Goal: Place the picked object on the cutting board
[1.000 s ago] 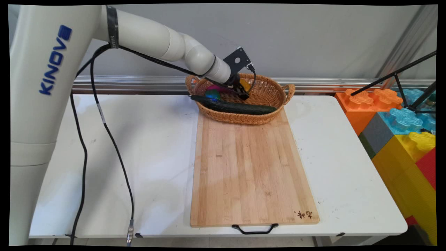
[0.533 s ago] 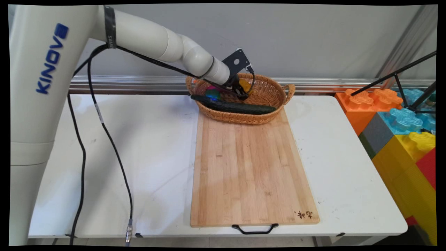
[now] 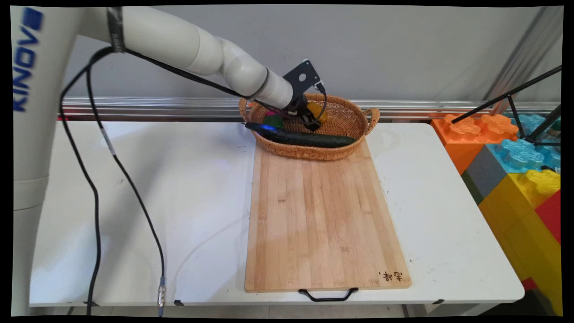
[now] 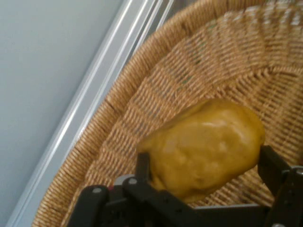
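My gripper (image 3: 311,121) reaches down into a wicker basket (image 3: 352,117) at the far end of the cutting board. It is shut on a yellow pear-like fruit (image 3: 318,111). In the hand view the fruit (image 4: 208,146) fills the gap, with a black finger (image 4: 143,166) pressed on its left side and the other on its right. The basket's woven wall (image 4: 156,94) lies behind it. A long dark green cucumber (image 3: 314,139) lies across the basket's near side. A magenta and green item (image 3: 272,120) sits at the basket's left, partly hidden by the arm.
A large bamboo cutting board (image 3: 320,215) with a black handle (image 3: 328,296) runs from the basket to the table's near edge. Big coloured foam blocks (image 3: 515,170) and a black tripod (image 3: 520,112) stand off the table's right end. Black cables (image 3: 96,202) hang at the left.
The arm has swung a little to the left and the hand has shifted slightly inside the basket. More of the yellow fruit shows beside the gripper now.
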`<state>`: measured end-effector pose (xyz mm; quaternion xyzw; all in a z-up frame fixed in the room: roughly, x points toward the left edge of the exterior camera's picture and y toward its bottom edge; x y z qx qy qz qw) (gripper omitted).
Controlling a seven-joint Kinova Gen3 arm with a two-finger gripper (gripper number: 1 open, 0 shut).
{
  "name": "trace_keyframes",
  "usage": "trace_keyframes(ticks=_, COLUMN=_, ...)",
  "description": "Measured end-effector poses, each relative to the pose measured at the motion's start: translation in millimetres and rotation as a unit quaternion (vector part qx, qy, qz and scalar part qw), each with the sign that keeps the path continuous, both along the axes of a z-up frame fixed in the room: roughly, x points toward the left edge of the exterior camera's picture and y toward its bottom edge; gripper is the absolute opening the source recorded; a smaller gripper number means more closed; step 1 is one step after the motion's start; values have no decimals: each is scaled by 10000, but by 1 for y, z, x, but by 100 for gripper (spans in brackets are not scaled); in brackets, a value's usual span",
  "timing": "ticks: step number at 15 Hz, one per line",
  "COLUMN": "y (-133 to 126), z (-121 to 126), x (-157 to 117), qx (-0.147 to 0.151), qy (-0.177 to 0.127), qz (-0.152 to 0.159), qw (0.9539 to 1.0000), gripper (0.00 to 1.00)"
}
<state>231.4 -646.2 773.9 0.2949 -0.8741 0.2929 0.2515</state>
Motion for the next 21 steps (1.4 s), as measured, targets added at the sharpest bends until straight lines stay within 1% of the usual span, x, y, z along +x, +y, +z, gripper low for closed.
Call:
trace_keyframes(ticks=5, y=19, z=43, x=-6, qx=-241, qy=98, qz=-70, qw=9996, gripper=0)
trace_keyframes(ticks=7, y=32, z=58, x=-9, qx=-196, qy=89, qz=-121, qw=9997, gripper=0)
trace_keyframes(ticks=9, y=47, z=67, x=-13, qx=-16, qy=86, qz=-218, qw=9997, gripper=0)
trace_keyframes(ticks=12, y=76, z=74, x=-25, qx=411, qy=137, qz=-484, qw=9979, gripper=0)
trace_keyframes(ticks=15, y=99, z=71, x=-37, qx=778, qy=205, qz=-758, qw=9939, gripper=0)
trace_keyframes(ticks=17, y=108, z=64, x=-47, qx=963, qy=248, qz=-960, qw=9904, gripper=0)
trace_keyframes(ticks=19, y=114, z=58, x=-55, qx=1078, qy=262, qz=-1118, qw=9875, gripper=0)
trace_keyframes(ticks=21, y=121, z=48, x=-63, qx=1225, qy=248, qz=-1308, qw=9835, gripper=0)
